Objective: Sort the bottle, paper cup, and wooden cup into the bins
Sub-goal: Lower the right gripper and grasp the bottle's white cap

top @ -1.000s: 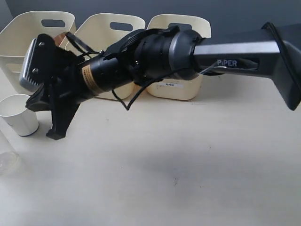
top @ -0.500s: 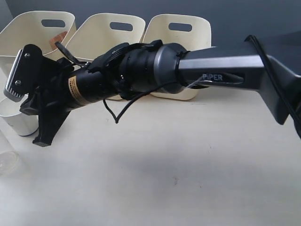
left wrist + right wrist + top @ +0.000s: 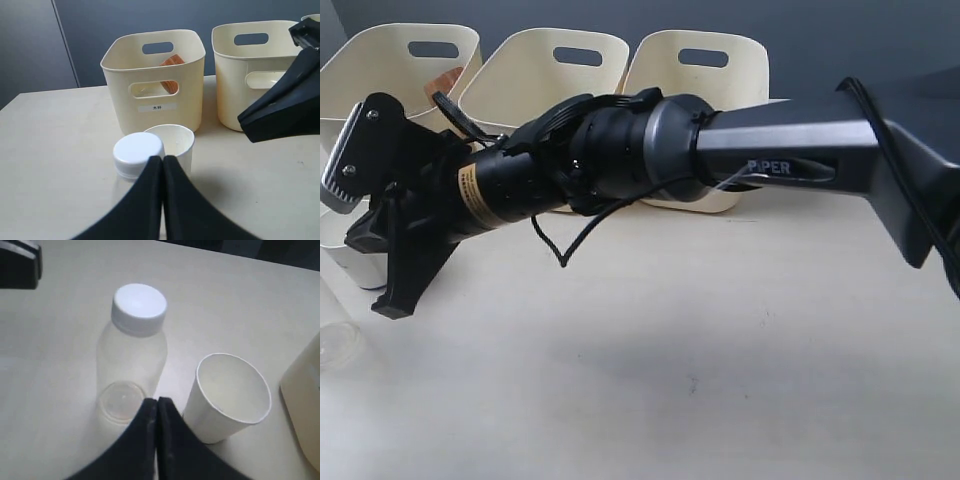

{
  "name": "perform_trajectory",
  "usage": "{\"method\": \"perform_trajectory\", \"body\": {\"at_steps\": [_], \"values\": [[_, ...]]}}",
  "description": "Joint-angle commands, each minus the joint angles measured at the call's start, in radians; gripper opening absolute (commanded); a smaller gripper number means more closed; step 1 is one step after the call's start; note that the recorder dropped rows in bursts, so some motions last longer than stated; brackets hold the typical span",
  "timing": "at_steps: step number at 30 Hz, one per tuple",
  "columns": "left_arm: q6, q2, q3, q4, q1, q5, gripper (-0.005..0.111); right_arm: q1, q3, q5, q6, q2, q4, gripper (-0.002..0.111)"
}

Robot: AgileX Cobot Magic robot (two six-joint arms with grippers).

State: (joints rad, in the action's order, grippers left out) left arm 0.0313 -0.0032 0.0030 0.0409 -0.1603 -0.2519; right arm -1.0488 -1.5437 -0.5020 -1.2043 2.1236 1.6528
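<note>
The clear bottle [image 3: 131,352] with its white cap [image 3: 138,152] stands on the table beside the white paper cup [image 3: 231,397]. My right gripper [image 3: 157,401] is shut and empty, with its tips just above the gap between the two. In the exterior view it [image 3: 396,305] reaches across to the far left and hides part of the paper cup [image 3: 342,262]; the bottle [image 3: 334,342] shows at the edge. My left gripper [image 3: 162,160] is shut and empty, close to the cap. The brown wooden cup [image 3: 171,75] lies inside the left bin [image 3: 152,107].
Three cream bins stand in a row at the back: left [image 3: 370,85], middle [image 3: 535,75] and right [image 3: 720,75]. The right arm [image 3: 790,135] spans the table from the right. A dark part of the left arm [image 3: 17,265] shows beyond the bottle.
The right arm has swung further left and a little lower, and its gripper now covers part of the paper cup. Bottle, cup and bins have not moved.
</note>
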Motion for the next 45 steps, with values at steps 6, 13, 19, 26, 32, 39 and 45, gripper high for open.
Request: {"method": "perform_trajectory", "body": {"at_steps": [6,13,19,26,32,39,45], "values": [[-0.003,0.003,-0.003,0.002,-0.002,0.013,0.0,-0.001,0.005,-0.028,0.002,-0.002,-0.157,0.07],[-0.003,0.003,-0.003,0.002,-0.002,0.013,0.0,-0.007,0.005,-0.239,0.18,-0.001,-0.284,0.067],[-0.003,0.003,-0.003,0.002,-0.002,0.013,0.0,-0.011,0.002,-0.238,0.393,0.094,-0.554,0.087],[-0.003,0.003,-0.003,0.167,-0.001,0.011,0.0,-0.011,-0.047,-0.249,0.448,0.144,-0.606,0.091],[-0.003,0.003,-0.003,0.262,-0.001,0.011,0.0,-0.011,-0.119,-0.253,0.33,0.184,-0.496,0.09],[-0.003,0.003,-0.003,0.391,-0.001,0.005,0.0,-0.011,-0.196,-0.265,0.283,0.239,-0.452,0.09],[-0.003,0.003,-0.003,0.47,-0.001,0.002,0.0,-0.011,-0.268,-0.284,0.231,0.285,-0.393,0.09]]}}
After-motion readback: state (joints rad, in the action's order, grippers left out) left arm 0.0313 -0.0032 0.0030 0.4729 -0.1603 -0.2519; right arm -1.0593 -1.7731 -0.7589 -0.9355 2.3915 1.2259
